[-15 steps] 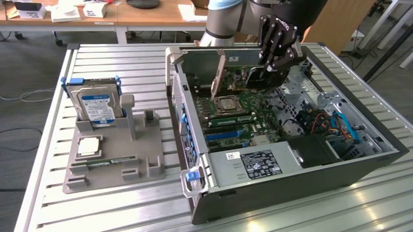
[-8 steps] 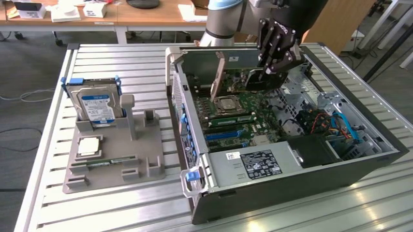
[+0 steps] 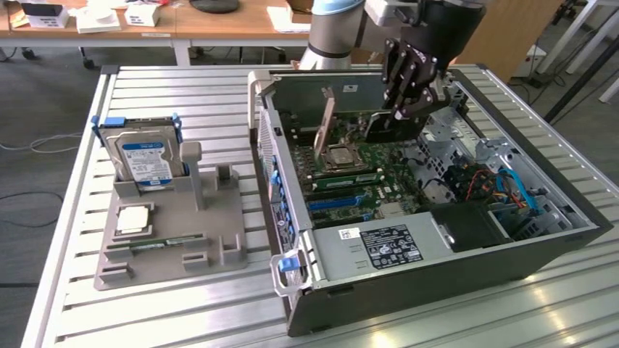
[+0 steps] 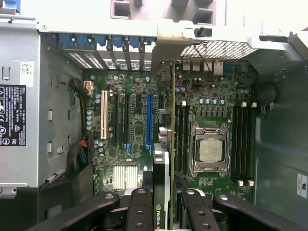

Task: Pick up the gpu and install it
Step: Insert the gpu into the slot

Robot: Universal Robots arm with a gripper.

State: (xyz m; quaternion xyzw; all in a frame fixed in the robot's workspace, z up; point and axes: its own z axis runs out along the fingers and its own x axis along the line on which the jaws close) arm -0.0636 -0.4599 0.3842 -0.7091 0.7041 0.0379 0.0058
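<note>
The gpu [image 3: 326, 123] is a thin dark card with a silvery bracket. It hangs edge-down inside the open computer case [image 3: 290, 217], over the motherboard [image 3: 360, 190]. My gripper [image 3: 392, 122] is shut on its far end. In the wrist view the gpu [image 4: 171, 134] shows edge-on, its bracket near the case's rear slot openings. My gripper [image 4: 166, 211] clamps it from both sides beside a green NVIDIA label. The card runs between the blue slot [image 4: 149, 120] and the CPU socket [image 4: 210, 149]. Whether its edge touches a slot, I cannot tell.
A grey holder [image 3: 169, 239] at the exterior view's left carries a silver hard drive [image 3: 143, 156], a processor chip [image 3: 133, 217] and a green memory stick [image 3: 155, 248]. Inside the case sit the power supply [image 3: 382, 246] and coloured cables [image 3: 503, 192]. A desk [image 3: 193, 25] stands behind.
</note>
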